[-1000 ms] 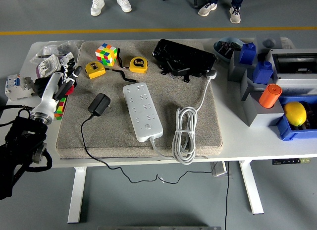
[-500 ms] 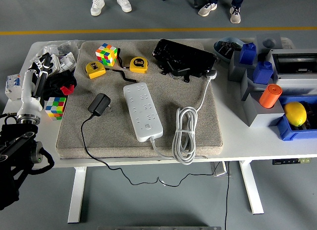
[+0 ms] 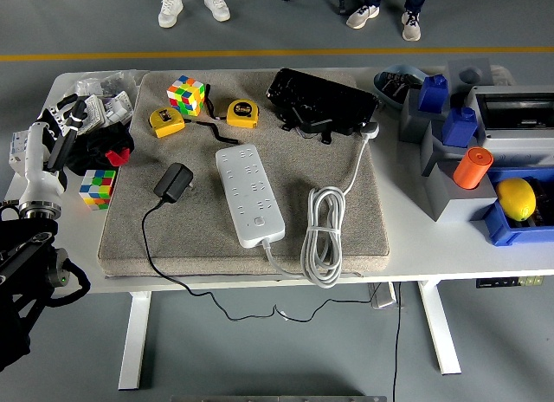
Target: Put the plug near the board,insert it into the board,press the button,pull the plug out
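A black plug (image 3: 174, 182) with a thin black cord lies on the tan mat (image 3: 130, 229), a short way left of the white power strip (image 3: 248, 194). The strip lies lengthwise in the mat's middle with its button near the front end; its white cable (image 3: 322, 235) is coiled to its right. My left hand (image 3: 54, 138) is at the table's left edge, well left of the plug, fingers relaxed and holding nothing. The right arm does not appear in the picture.
Two Rubik's cubes (image 3: 185, 94) (image 3: 98, 186), two yellow tape measures (image 3: 166, 121) (image 3: 242, 113) and a black case (image 3: 321, 100) lie around the mat. Grey and blue bins (image 3: 450, 190) with an orange cylinder (image 3: 472, 167) and a yellow ball (image 3: 516, 197) fill the right. People's feet show at the top.
My left hand has drawn back leftwards, off the mat's left edge to the table's left edge, uncovering the Rubik's cube there. The plug and strip have not moved.
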Robot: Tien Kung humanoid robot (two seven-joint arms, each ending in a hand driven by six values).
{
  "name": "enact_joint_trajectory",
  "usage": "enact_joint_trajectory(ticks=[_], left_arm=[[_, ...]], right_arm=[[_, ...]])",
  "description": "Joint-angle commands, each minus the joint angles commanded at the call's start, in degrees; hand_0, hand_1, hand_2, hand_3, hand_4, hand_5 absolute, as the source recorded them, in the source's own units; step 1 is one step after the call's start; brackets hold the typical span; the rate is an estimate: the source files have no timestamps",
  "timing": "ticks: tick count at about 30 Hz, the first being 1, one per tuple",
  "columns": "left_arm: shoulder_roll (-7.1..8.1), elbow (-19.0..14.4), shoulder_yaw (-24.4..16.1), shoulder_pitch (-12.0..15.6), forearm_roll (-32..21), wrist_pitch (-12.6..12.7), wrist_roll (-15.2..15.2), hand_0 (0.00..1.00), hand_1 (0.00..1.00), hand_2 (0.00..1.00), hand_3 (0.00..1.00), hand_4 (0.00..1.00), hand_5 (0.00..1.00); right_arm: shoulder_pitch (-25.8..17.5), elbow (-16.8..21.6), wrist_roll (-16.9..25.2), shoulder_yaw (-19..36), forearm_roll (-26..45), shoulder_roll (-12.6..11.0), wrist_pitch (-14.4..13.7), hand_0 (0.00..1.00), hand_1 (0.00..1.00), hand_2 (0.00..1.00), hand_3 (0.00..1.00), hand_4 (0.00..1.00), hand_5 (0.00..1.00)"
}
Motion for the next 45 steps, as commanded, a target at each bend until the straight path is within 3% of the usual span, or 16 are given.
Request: enact_joint_trajectory(ticks=[45], left_arm=[[-0.9,-0.7,-1.2,0.3,0.9,-0.3,1.6,0.735,0.71,0.724,0.729,0.998,0.717]], right_arm=[[-1.3,-0.6,-1.1,0.2,0.4,1.3,-0.1,0.705,0.702,0.676,0.577,0.998,0.56]])
